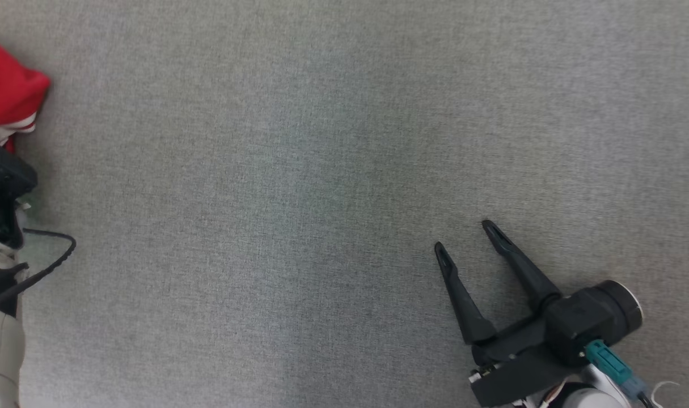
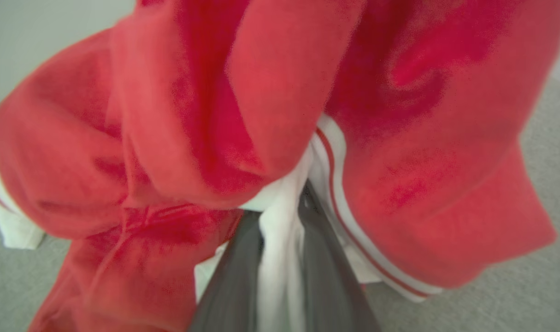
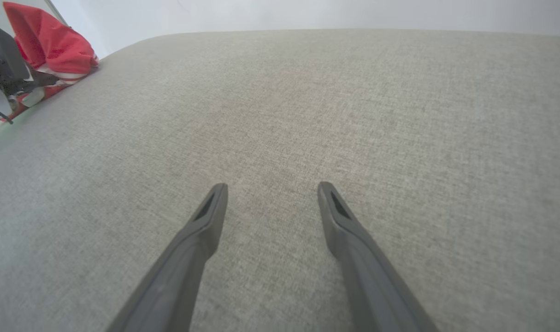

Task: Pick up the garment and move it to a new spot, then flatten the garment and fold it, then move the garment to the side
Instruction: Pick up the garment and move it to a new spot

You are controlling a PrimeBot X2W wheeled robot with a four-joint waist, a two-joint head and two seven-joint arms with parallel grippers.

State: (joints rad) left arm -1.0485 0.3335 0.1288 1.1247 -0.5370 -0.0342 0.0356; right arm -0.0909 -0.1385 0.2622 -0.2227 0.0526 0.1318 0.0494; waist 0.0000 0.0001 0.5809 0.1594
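While the left arm is working at the far-left edge of the scene, task stage: step one, the pickup, is being carried out; judging from the views, nothing later is under way.
Garment (image 1: 7, 90) location: it is lying bunched, red with white striped trim, at the far-left edge of the grey fabric-covered surface (image 1: 321, 170), and the border of the head view is cutting part of it off.
Left gripper (image 2: 282, 207) state: its fingers (image 2: 326, 263) are pinching a fold of the white trim (image 2: 280, 272) between them, with red cloth bulging above and to both sides.
Lift status: the garment is still resting on the surface, not hanging clear of it.
Right gripper (image 1: 464, 237) state: its jaws are standing spread wide and holding nothing. It is hovering over bare surface at the near right, well apart from the garment.
Completed: at most, a grip on the trim is being established.
Remaining: carrying to a new spot, flattening, folding and moving to the side are all waiting.
Lay-down zone: the broad middle of the surface, between the two grippers, is offering the likely placement area.
Caution: a pinch on one edge fold is likely leaving the bulk draping and trailing during the carry, so the flattening step is probably calling for the right gripper as well.
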